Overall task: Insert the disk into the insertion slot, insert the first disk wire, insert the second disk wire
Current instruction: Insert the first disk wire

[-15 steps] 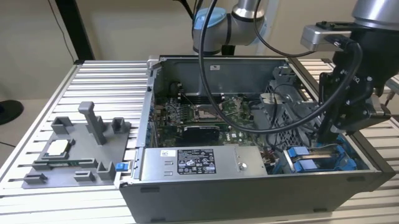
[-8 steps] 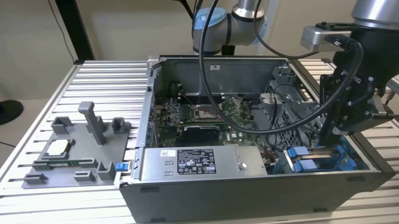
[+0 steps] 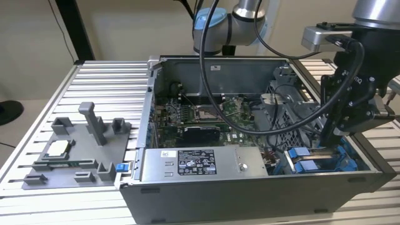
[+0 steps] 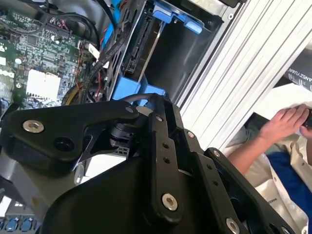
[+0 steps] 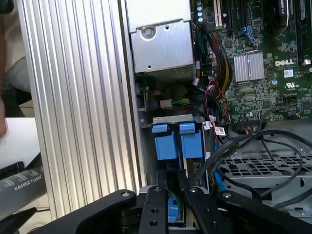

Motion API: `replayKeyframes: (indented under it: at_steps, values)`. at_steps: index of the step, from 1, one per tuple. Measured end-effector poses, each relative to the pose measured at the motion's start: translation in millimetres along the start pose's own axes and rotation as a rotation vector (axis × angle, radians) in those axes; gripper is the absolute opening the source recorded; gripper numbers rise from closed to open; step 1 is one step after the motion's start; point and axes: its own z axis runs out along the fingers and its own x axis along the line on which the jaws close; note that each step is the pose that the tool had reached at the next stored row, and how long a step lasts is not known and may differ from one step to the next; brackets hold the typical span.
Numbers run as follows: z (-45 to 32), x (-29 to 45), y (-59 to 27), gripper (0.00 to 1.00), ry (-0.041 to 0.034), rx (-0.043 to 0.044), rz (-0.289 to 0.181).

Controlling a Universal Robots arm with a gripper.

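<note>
The disk stands on edge inside the insertion slot, and its blue carrier shows at the bay's mouth. In the first wrist view two blue carrier tabs sit side by side at the cage's end. My gripper hangs right over this bay with its fingertips close together and nothing visibly between them. In the exterior view the gripper is low at the case's right front, above the blue carriers. Black cables lie across the perforated cage; I cannot tell which are the disk wires.
The grey power supply sits at the case front beside the bay. The motherboard lies behind it. A grey fixture tray with posts is on the ribbed table at the exterior view's left. A person's hand is beside the table.
</note>
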Motion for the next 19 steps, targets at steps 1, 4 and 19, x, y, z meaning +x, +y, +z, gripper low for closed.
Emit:
replayKeyframes:
  at_steps: [1,4,19]
  values:
    - [0.0,0.0,0.0,0.00,0.0005,0.0001,0.000]
    - [0.0,0.0,0.0,0.00,0.0021,0.0003,0.000]
    - [0.0,0.0,0.0,0.00,0.0086,0.0012,0.000]
